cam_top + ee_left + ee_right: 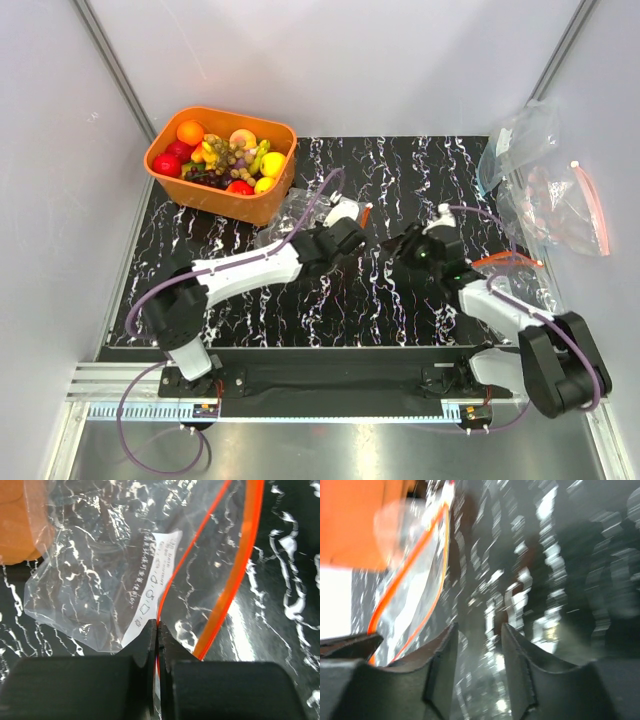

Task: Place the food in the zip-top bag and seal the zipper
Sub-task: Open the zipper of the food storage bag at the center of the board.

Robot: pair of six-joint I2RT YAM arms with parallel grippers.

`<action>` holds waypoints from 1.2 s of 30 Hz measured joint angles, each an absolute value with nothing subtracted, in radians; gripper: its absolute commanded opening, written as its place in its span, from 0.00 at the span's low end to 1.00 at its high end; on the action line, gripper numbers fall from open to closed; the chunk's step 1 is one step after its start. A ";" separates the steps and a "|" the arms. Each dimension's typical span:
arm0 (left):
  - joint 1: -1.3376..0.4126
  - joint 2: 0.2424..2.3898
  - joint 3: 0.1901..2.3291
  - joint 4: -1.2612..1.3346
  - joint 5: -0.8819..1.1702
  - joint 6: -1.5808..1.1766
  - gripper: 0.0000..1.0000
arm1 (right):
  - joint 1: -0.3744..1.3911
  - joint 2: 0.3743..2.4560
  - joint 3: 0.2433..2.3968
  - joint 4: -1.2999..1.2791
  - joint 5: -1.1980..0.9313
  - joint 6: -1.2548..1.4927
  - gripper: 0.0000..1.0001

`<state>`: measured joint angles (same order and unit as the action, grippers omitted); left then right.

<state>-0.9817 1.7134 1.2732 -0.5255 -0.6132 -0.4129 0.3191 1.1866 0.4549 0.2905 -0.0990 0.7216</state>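
Observation:
The zip-top bag lies just in front of the basket, clear with a white label. Its mouth is open in the left wrist view. The zipper's far lip arcs wide to the right and the near lip runs down into my fingers. My left gripper is shut on that near lip; it also shows in the top view. My right gripper is open and empty just right of the bag's mouth. In its blurred right wrist view the bag is to the left. The food fills the basket.
The orange basket stands at the back left of the black marbled mat. Other clear bags lie at the back right, and an orange strip shows beside the right arm. Grey walls close both sides.

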 measured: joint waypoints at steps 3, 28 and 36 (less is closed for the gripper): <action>-0.988 1.668 1.221 -0.480 -0.590 -0.410 0.00 | 0.406 1.263 0.456 0.355 -0.101 0.781 0.61; -0.989 1.488 1.018 -0.316 -0.579 -0.384 0.00 | 0.651 1.546 0.632 0.408 0.068 1.023 0.60; -0.989 1.448 1.003 -0.286 -0.600 -0.383 0.00 | 0.688 1.546 0.632 0.368 0.129 1.050 0.39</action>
<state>-0.9894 1.4479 1.0031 -0.2863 -0.6003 -0.3828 0.6876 1.5463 0.6319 0.3679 0.1291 1.0496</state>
